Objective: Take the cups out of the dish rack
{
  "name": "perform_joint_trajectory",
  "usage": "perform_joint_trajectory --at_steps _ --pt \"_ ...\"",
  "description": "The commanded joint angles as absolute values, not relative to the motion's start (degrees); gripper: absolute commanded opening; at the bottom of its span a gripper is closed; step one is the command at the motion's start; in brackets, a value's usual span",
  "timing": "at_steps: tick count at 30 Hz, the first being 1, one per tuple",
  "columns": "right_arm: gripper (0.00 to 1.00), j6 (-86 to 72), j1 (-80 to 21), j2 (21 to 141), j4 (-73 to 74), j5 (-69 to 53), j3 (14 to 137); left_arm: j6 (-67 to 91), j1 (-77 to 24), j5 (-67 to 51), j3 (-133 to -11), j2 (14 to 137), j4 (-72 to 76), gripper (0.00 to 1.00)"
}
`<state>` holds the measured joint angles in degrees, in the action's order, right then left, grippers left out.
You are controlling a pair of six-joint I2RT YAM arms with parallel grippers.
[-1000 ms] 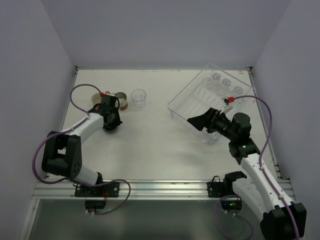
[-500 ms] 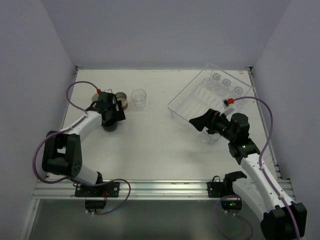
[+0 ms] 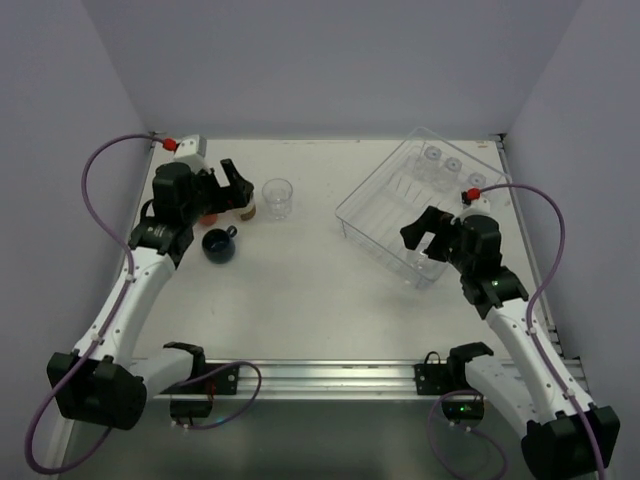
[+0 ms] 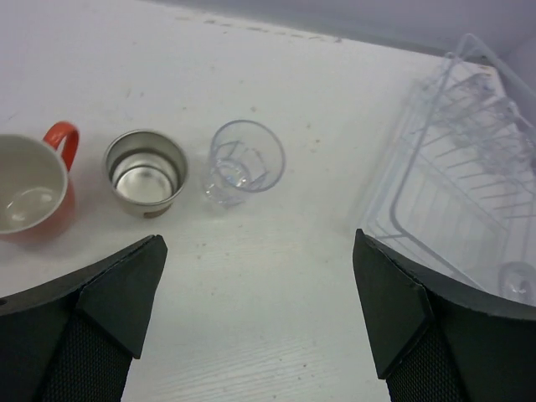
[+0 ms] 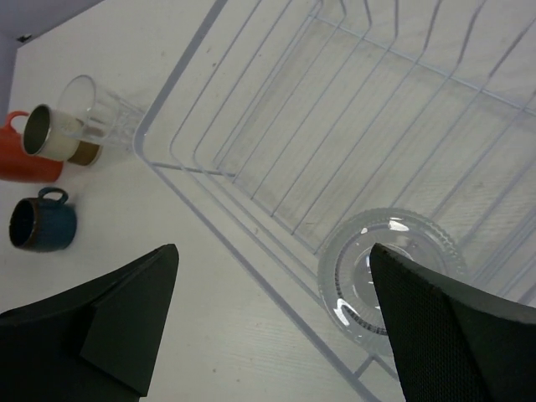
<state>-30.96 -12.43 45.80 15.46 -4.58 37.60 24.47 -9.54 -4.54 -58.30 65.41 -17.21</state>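
The clear dish rack (image 3: 385, 205) lies at the far right, with three clear tumblers (image 3: 452, 165) along its far side. Another tumbler (image 5: 389, 276) stands in its near corner, under my open right gripper (image 3: 428, 232), partly behind the right fingertip in the right wrist view. On the table at far left stand an orange-red mug (image 4: 33, 188), a beige cup (image 4: 146, 172), a clear tumbler (image 4: 243, 161) and a dark blue cup (image 3: 219, 245). My left gripper (image 3: 237, 185) hangs open and empty above the mug and beige cup, apart from the blue cup.
The left arm's purple cable (image 3: 95, 175) loops out past the table's left edge. The right arm's cable (image 3: 545, 215) arcs near the right wall. White walls close the table in at the back and both sides.
My left gripper opened and let go of the dark blue cup, then rose and pulled back toward the far left. My right gripper shifted slightly over the rack's near corner.
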Motion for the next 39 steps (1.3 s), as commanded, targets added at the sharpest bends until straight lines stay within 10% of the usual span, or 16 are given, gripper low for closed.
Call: perform_joint_trajectory --at_steps 1,8,13,39 --pt "0.99 -28.7 -12.6 48.9 19.1 4.2 42.5 21.7 -10.4 -16.0 -59.0 62.0 -12.8 1.0" --pt "0.86 -26.5 -12.2 60.0 25.2 10.3 53.5 21.4 -17.0 -22.2 -50.5 54.6 -7.6 1.0" --pt "0.99 -25.1 -12.2 64.5 32.7 10.3 53.2 16.4 -22.6 -17.9 -49.8 52.6 -8.7 1.0" --pt "0.99 -25.0 -17.5 79.2 42.8 11.6 57.8 13.7 -33.1 -13.2 -49.0 48.6 -11.1 1.0"
